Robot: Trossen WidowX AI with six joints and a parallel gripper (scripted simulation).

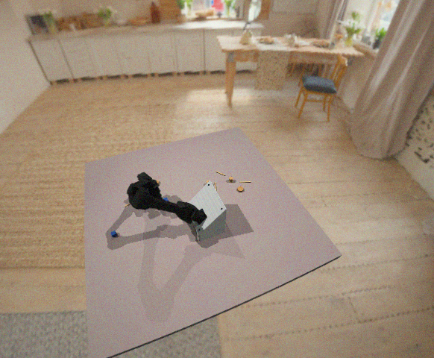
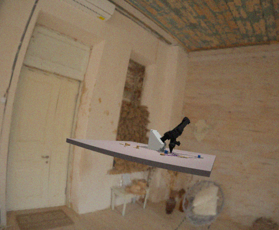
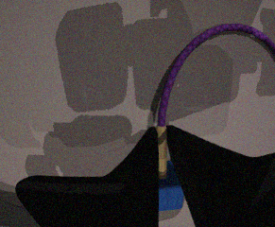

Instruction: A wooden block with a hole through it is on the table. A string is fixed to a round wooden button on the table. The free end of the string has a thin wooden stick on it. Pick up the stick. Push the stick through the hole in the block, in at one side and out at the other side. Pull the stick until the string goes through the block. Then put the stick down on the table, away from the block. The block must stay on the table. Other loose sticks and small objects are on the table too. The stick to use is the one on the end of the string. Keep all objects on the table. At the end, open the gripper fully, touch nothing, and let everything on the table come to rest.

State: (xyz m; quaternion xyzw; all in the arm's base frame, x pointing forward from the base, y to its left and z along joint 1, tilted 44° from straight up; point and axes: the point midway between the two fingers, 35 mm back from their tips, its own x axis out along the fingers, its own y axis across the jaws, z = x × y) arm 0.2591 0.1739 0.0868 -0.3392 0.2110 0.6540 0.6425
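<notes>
My gripper (image 3: 160,132) (image 2: 170,151) is shut on the thin wooden stick (image 3: 162,152), just where the purple string (image 3: 232,28) (image 2: 173,155) joins it. The string arches up from the stick and leaves the wrist view at the right. The gripper is low over the table; in the top view the arm hides its fingertips. A small orange-brown piece (image 1: 157,182) (image 2: 162,154) lies near the arm; I cannot tell whether it is the button. I cannot make out the block's hole in any view, nor tell for sure which piece is the block.
A blue cube (image 3: 171,199) (image 2: 166,151) (image 1: 165,199) is close behind the held stick. Another blue cube (image 1: 113,233) (image 2: 199,156) lies farther off. A white sloped panel (image 1: 210,202) (image 2: 154,141) stands beside the arm's base. Beyond it lie a loose stick (image 1: 220,173), a round piece (image 1: 240,189) and others.
</notes>
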